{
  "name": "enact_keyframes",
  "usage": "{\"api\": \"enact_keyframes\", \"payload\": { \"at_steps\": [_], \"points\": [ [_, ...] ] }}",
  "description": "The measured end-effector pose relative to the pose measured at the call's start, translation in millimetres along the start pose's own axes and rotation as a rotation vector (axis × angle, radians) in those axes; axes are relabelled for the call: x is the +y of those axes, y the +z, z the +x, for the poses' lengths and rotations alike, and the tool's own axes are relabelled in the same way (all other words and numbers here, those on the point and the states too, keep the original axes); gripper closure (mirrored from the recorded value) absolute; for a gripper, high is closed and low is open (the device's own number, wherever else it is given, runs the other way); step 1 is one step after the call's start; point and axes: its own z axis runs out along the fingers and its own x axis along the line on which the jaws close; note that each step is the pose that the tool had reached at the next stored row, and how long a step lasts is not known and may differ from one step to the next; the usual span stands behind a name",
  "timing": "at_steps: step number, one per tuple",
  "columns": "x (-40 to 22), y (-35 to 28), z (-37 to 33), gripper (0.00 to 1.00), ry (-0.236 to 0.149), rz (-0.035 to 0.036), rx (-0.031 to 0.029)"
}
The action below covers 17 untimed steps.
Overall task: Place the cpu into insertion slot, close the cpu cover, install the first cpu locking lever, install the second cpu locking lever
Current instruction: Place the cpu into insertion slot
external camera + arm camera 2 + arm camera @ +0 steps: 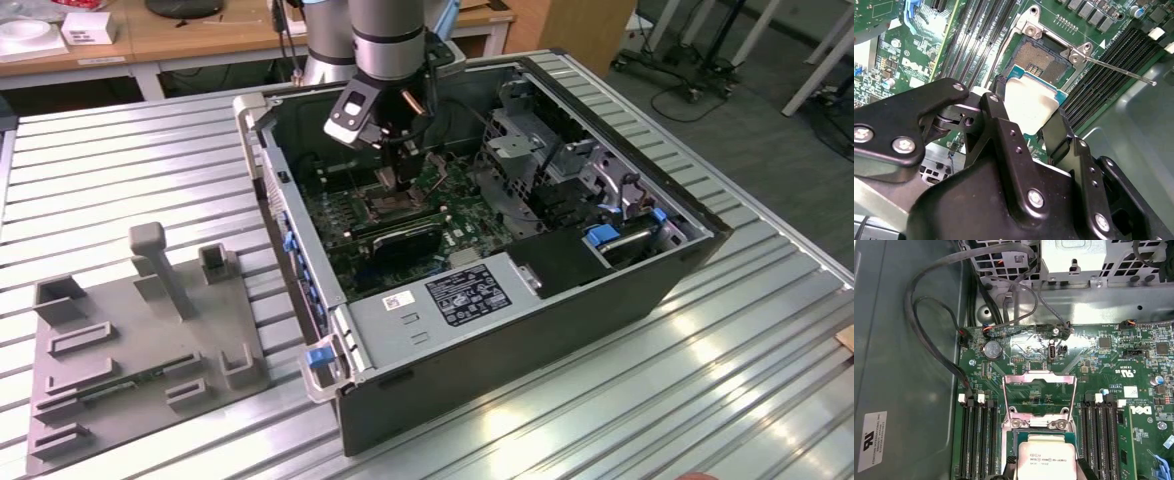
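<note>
In both wrist views my gripper (1025, 111) is shut on the cpu (1029, 102), a grey-faced square chip with a green rim. It holds the chip by two opposite edges. The cpu (1046, 455) hangs over the near part of the insertion slot (1041, 57), whose dark pin field still shows beyond it. I cannot tell whether chip and slot touch. The silvery cpu cover (1039, 387) stands swung open behind the slot. One thin locking lever (1119, 70) sticks out sideways, unlatched. In the exterior view the gripper (390, 185) reaches down into the open computer case.
Black memory slots (976, 440) flank the socket on both sides of the green motherboard (1114, 355). Loose grey cables (939, 335) and a drive cage (527, 150) lie beyond it. The case walls (274, 190) hem in the arm. A grey fixture plate (134, 340) sits at the exterior view's left.
</note>
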Motion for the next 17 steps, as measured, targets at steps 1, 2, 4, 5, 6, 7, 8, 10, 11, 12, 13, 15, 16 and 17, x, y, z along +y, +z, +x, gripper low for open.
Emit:
{"api": "enact_keyframes", "payload": {
  "at_steps": [1,2,4,5,6,7,8,10,11,12,13,15,16,17],
  "points": [
    [-0.1,0.8,0.1,0.46,0.000,-0.0002,0.0005],
    [-0.2,1.7,0.0,0.46,0.000,-0.0002,0.0003],
    [-0.6,4.9,-0.1,0.46,0.000,0.0000,0.0001],
    [-0.9,6.7,-0.1,0.46,0.000,0.0001,0.0001],
    [-1.1,8.5,-0.1,0.46,0.000,0.0000,0.0001],
    [-1.3,10.2,-0.2,0.46,0.000,0.0000,0.0001],
    [-1.5,12.0,-0.2,0.46,0.000,0.0000,0.0001],
    [-1.9,15.2,-0.2,0.46,0.000,0.0000,0.0001],
    [-2.0,16.0,-0.2,0.46,0.000,0.0000,0.0001],
    [-2.1,16.3,-0.3,0.46,0.000,0.0000,0.0000],
    [-2.1,16.3,-0.3,0.46,0.000,0.0001,0.0000],
    [-2.1,16.3,-0.3,0.46,0.000,0.0001,-0.0001],
    [-2.1,16.3,-0.3,0.46,0.000,0.0001,-0.0001],
    [-2.1,16.3,-0.3,0.46,0.000,0.0000,0.0000]
  ]
}}
